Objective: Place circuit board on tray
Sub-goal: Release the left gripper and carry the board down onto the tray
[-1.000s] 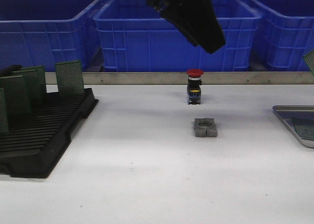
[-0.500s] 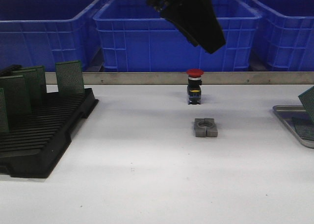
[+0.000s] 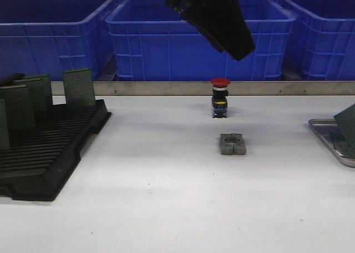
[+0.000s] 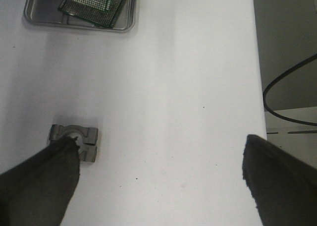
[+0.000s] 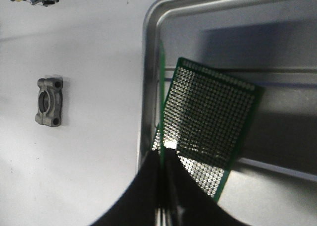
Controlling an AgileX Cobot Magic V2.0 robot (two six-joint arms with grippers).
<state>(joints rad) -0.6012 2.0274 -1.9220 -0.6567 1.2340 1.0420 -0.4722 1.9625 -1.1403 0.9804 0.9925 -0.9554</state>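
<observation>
The silver-grey tray (image 5: 208, 18) lies at the table's right edge; it also shows in the front view (image 3: 327, 132) and the left wrist view (image 4: 34, 22). My right gripper (image 5: 163, 154) is shut on a green circuit board (image 5: 162, 87), seen edge-on and held upright just over the tray's near-left part. In the front view this board (image 3: 348, 122) shows tilted at the right edge. Another perforated board (image 5: 208, 122) lies flat in the tray. My left gripper (image 4: 159, 151) is open and empty, high above the table's middle.
A grey metal clamp block (image 3: 232, 143) lies mid-table, with a red-capped push button (image 3: 220, 97) behind it. A black slotted rack (image 3: 47, 153) with several upright green boards stands at the left. Blue crates (image 3: 166, 36) line the back behind a metal rail.
The held board has come down at the right edge, from well above the tray to just over it. The left arm has not moved.
</observation>
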